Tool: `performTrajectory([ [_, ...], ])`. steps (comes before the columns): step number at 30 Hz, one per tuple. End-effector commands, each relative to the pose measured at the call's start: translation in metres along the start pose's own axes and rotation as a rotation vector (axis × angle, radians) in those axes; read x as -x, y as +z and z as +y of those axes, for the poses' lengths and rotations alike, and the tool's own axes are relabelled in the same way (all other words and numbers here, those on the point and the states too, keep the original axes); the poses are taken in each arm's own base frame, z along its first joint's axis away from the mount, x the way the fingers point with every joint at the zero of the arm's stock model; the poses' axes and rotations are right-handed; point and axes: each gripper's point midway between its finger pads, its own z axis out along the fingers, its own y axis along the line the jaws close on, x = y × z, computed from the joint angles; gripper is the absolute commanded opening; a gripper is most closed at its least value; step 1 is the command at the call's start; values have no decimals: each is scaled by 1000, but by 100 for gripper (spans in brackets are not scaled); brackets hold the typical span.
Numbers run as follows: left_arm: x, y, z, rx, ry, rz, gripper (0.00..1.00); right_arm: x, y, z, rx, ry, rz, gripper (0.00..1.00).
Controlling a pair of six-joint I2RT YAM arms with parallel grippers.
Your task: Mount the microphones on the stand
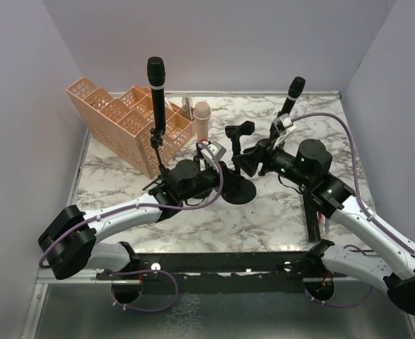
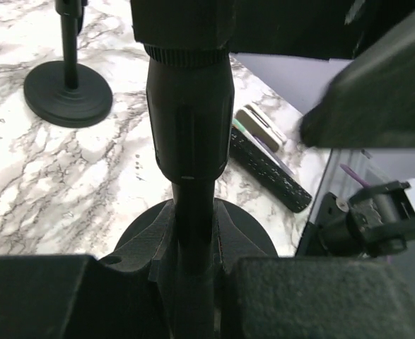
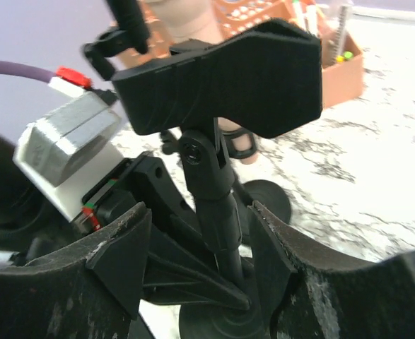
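A black mic stand, base [image 1: 240, 191] held above the marble table, has an empty black clip [image 1: 240, 130] on top. The clip also shows in the right wrist view [image 3: 221, 78]. My left gripper [image 1: 225, 171] is shut on the stand's pole [image 2: 191, 212] low down, just above the base [image 2: 253, 236]. My right gripper [image 1: 249, 161] is open, with a finger on each side of the same pole [image 3: 218, 205] below the clip. A black microphone [image 1: 156, 79] sits in a second stand at the left. A beige microphone [image 1: 202, 116] and another black microphone [image 1: 293, 93] stand upright behind.
An orange plastic organiser basket [image 1: 126, 120] stands at the back left. The second stand's round base [image 2: 67, 92] is near the left arm. A black strip [image 2: 267, 168] and pens [image 2: 260, 126] lie at the table's right front. Walls enclose the table.
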Motion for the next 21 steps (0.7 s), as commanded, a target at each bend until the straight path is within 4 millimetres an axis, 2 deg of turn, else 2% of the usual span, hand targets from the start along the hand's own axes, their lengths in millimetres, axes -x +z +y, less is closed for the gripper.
performTrajectory([
  [1,49,15,-2,27,47,-136,0,-11,6,-43,-262,-27,46,60],
  [6,49,20,-4,16,46,-127,0,-16,16,-48,-310,-25,68,60],
  [9,45,19,-7,-4,47,-112,0,-15,21,-46,-300,-20,65,52],
  [11,42,19,-7,-7,45,-103,0,-12,24,-34,-227,-32,49,46],
  [14,38,17,-5,-4,46,-94,0,-9,23,-23,-162,-39,30,47],
  [19,34,16,-6,-8,38,-83,0,-10,25,-23,-164,-31,40,50],
  [21,34,15,-7,-16,39,-80,0,-13,27,-23,-164,-26,52,46],
])
